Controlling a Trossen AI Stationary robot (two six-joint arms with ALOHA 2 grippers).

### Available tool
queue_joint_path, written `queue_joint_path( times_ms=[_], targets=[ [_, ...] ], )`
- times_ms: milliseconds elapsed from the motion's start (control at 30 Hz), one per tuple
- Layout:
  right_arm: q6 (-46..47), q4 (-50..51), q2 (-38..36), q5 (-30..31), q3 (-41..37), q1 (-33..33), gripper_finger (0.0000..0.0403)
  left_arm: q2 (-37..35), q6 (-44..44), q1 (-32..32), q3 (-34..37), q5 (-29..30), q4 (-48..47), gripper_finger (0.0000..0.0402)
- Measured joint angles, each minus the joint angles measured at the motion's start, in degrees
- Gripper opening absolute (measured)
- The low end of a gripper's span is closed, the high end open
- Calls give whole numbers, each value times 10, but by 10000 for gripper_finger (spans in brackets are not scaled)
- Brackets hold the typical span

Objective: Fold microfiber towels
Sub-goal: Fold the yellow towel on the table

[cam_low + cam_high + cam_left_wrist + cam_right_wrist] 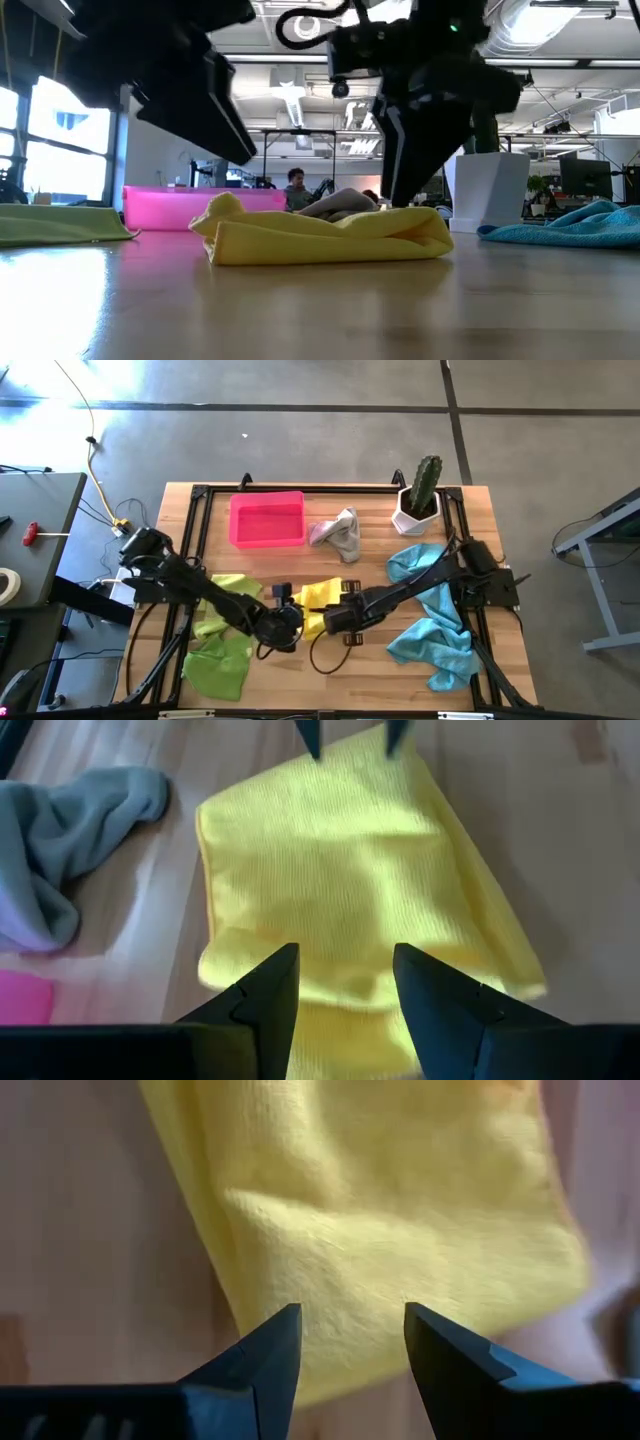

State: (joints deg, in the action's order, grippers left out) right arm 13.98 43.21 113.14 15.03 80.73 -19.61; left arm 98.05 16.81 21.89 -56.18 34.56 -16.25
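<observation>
While no writing shows, left hand (345, 982) and right hand (350, 1342) apart above yellow towel (318, 598)

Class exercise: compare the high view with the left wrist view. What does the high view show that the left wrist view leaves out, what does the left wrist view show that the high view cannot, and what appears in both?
Only the high view shows the cactus pot, the light blue towels, the lime and green towels and both arms meeting mid-table.

Only the left wrist view shows the left pincer open, with its fingertips clear above the cloth's weave and folded edges.

Both show the yellow towel, the grey towel, the pink tray and the wooden table.
</observation>
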Motion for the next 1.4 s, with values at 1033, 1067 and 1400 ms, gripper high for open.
queue_joint_path(
  times_ms=[1033, 1067, 1400],
  targets=[
    [16, -291, -40, 47, -215, -20, 171, 28, 64, -100, 0, -101, -122, 156],
    [16, -291, -40, 48, -215, -20, 171, 25, 77, -94, 0, -102, -139, 156],
    [13, -291, -40, 50, -215, -20, 171, 19, 142, -46, -7, -143, -209, 156]
  ],
)
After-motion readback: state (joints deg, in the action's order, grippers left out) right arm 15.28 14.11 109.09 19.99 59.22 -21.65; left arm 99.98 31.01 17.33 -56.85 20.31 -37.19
